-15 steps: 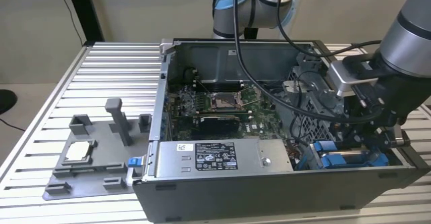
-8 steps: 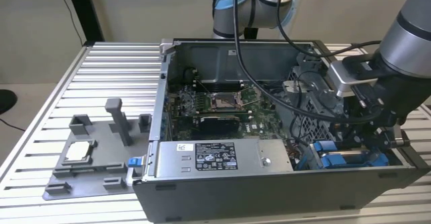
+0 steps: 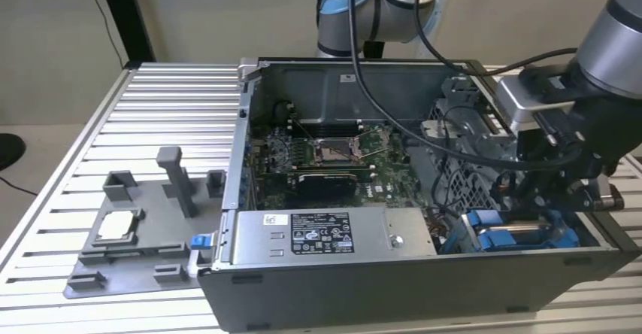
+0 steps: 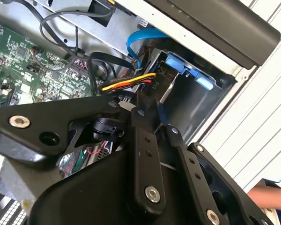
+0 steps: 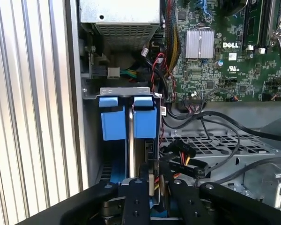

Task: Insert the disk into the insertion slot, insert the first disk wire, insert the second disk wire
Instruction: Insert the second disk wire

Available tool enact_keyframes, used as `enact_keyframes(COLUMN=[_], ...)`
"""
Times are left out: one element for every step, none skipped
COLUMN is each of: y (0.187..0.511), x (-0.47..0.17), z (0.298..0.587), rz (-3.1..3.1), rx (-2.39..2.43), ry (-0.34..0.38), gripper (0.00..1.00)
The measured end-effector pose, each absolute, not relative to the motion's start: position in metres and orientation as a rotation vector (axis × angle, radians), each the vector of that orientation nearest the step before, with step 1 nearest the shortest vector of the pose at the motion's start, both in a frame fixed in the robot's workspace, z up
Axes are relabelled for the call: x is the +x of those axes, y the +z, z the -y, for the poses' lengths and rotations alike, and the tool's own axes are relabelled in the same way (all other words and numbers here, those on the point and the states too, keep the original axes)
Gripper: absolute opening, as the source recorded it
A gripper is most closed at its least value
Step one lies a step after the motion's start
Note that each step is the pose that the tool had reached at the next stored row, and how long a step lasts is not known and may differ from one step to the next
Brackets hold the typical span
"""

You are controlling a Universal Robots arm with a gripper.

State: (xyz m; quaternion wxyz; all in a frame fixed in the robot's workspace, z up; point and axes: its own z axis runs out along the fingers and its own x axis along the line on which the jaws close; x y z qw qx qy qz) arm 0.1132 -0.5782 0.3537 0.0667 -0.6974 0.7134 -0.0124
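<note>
Pincer [image 5: 152, 185] open, beside the disk [image 5: 131, 140] in the insertion slot [image 5: 119, 91].

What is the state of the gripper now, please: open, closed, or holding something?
Gripper: down at the insertion slot, beside the disk standing in it; it is open.
</note>
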Motion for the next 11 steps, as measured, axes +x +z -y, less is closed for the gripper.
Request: enact_keyframes(y=[0.357, 0.360, 0.363, 0.367, 0.369, 0.371, 0.374, 0.377, 0.380, 0.380, 0.380], x=[0.113, 0.113, 0.113, 0.113, 0.113, 0.113, 0.113, 0.113, 0.113, 0.113, 0.113], z=[0.578, 0.578, 0.578, 0.578, 0.578, 0.578, 0.578, 0.578, 0.578, 0.578, 0.578], rz=[-2.151, -2.152, -2.152, -2.153, -2.153, -2.152, -2.152, -2.151, -2.152, -2.153, -2.156], rx=[-2.103, -2.103, -2.104, -2.104, -2.104, -2.104, -2.103, -2.102, -2.103, -2.104, -2.106], ry=[-0.037, -0.036, -0.035, -0.035, -0.034, -0.034, -0.031, -0.031, -0.030, -0.027, -0.022], gripper=[1.00, 1.00, 1.00, 1.00, 1.00, 1.00, 1.00, 1.00, 1.00, 1.00, 1.00])
